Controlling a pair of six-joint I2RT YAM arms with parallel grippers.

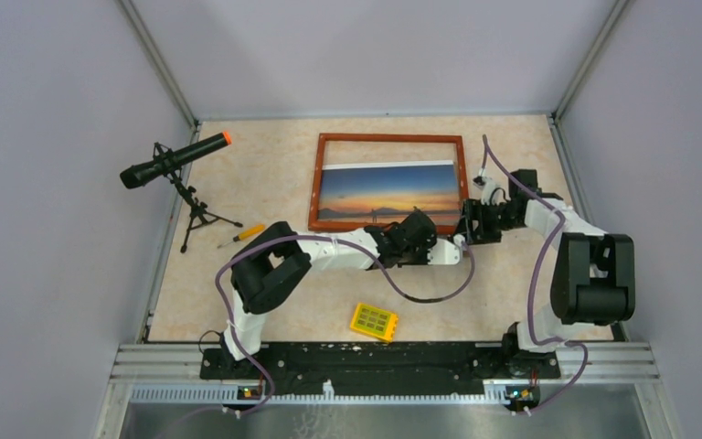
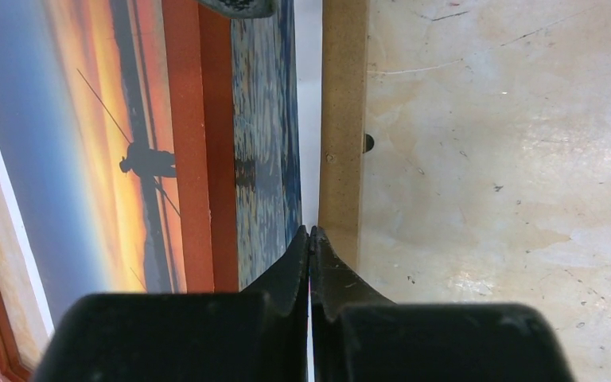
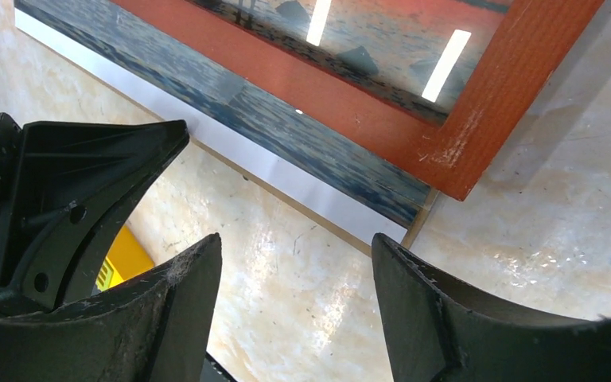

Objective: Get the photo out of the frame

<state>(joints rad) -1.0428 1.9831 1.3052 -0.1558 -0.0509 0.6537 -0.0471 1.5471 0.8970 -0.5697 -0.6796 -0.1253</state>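
1. Left gripper (image 2: 309,235): fingers pressed together, tips at the near white margin of the photo (image 1: 388,192), beside the brown board (image 2: 342,119). Can't tell if it's pinched.
2. Right gripper (image 3: 293,243): spread wide, near the frame (image 1: 388,139), at its near-right corner.
3. Photo lies under the frame, its near edge sticking out.

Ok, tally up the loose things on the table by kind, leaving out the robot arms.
Reddish-brown wooden picture frame: 1
Orange sunset photo print: 1
Brown fibreboard backing board: 1
Black tube with orange tip on a small tripod: 1
Orange-and-yellow slim hand tool: 1
Yellow rectangular block: 1
Total: 6
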